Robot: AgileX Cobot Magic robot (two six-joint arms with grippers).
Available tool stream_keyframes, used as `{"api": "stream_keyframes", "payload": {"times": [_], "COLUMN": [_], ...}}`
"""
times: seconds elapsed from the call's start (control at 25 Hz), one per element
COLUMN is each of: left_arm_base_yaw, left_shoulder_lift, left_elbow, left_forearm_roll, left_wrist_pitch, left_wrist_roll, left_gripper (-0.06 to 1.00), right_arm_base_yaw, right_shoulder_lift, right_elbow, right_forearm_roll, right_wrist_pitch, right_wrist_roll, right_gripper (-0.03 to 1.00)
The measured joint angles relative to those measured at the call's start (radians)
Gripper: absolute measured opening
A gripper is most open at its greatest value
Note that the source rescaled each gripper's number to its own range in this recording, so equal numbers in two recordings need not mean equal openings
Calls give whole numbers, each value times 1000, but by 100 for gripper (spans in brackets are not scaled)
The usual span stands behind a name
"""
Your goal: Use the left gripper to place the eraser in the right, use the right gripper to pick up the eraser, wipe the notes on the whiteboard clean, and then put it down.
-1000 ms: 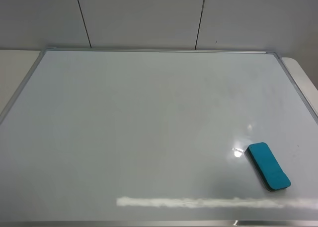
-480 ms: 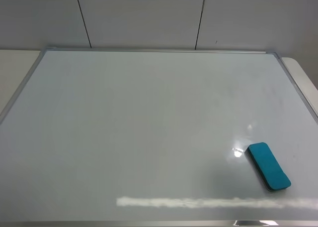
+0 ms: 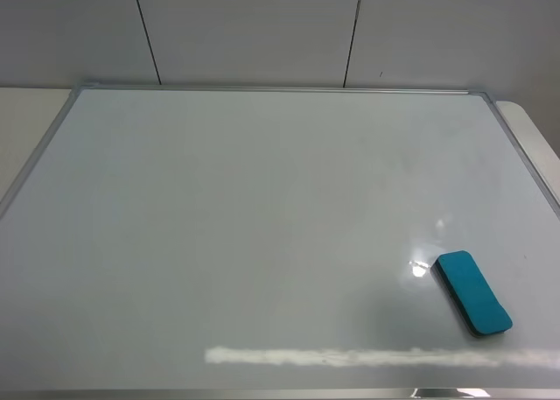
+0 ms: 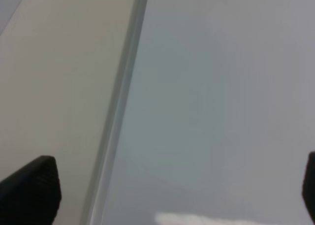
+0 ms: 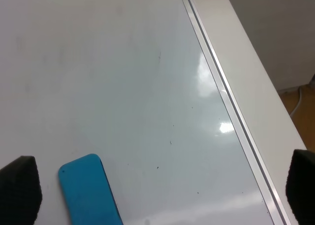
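Teal eraser [image 3: 473, 291] lies flat on the whiteboard [image 3: 262, 225], my landmark, close to the board's near edge and toward its right side, long axis angled. It sits alone, nothing touching it, with a bright glare spot just beside its far-left corner. A pale streak of reflected light runs along the board between the eraser and the near frame rail.

From the overhead camera I see neither arm. On the right wrist camera I get the right tool [image 5: 162, 190] hanging over the board, its two black fingertips [image 5: 18, 188] at opposite edges of the picture, spread wide and holding nothing; the eraser [image 5: 89, 190] lies on the board between them, nearer one finger, not touched. The board's silver frame rail [image 5: 231, 112] runs past the other finger, with the cream worktop [image 5: 251, 72] beyond it.

On the left wrist camera the left tool [image 4: 172, 193] is also spread wide and empty; one fingertip [image 4: 30, 190] sits over the worktop [image 4: 59, 77] just outside the board's frame rail [image 4: 120, 102], the other is only a sliver at the picture's edge over the board surface [image 4: 226, 97].

Farther up the board I see plain glossy white with a few faint grey smudges; no red marks that I can make out. Past the board's far rail stands a grey panelled wall [image 3: 262, 32] with two dark seams.
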Motion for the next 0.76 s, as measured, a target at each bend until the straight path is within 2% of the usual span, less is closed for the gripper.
{"api": "stream_keyframes", "payload": {"times": [0.76], "left_arm_base_yaw": [0], "left_shoulder_lift": [0], "left_elbow": [0], "left_forearm_roll": [0], "left_wrist_pitch": [0], "left_wrist_roll": [0], "left_gripper": [100], "right_arm_base_yaw": [0], "right_shoulder_lift": [0], "right_elbow": [0], "right_forearm_roll": [0], "right_wrist_pitch": [0], "right_wrist_roll": [0], "right_gripper": [100]}}
